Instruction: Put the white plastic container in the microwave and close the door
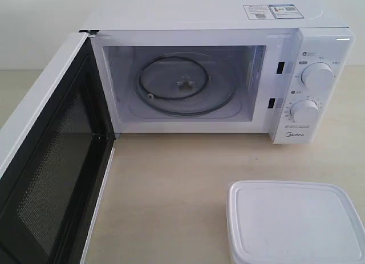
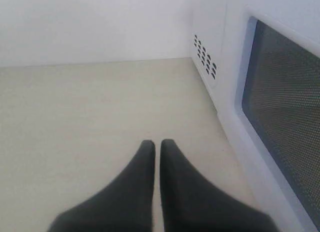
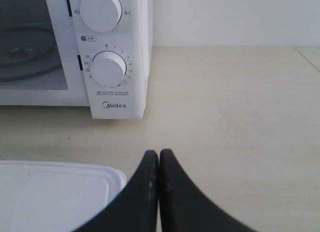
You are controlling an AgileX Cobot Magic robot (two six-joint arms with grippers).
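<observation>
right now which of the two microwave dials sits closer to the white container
The lower dial, just above the Midea logo; the upper dial sits above it, farther from the white plastic container.

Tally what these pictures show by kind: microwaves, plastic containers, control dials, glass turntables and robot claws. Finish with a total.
microwave: 1
white plastic container: 1
dials: 2
glass turntable: 1
claws: 2 (left claw, right claw)
Total: 7
</observation>
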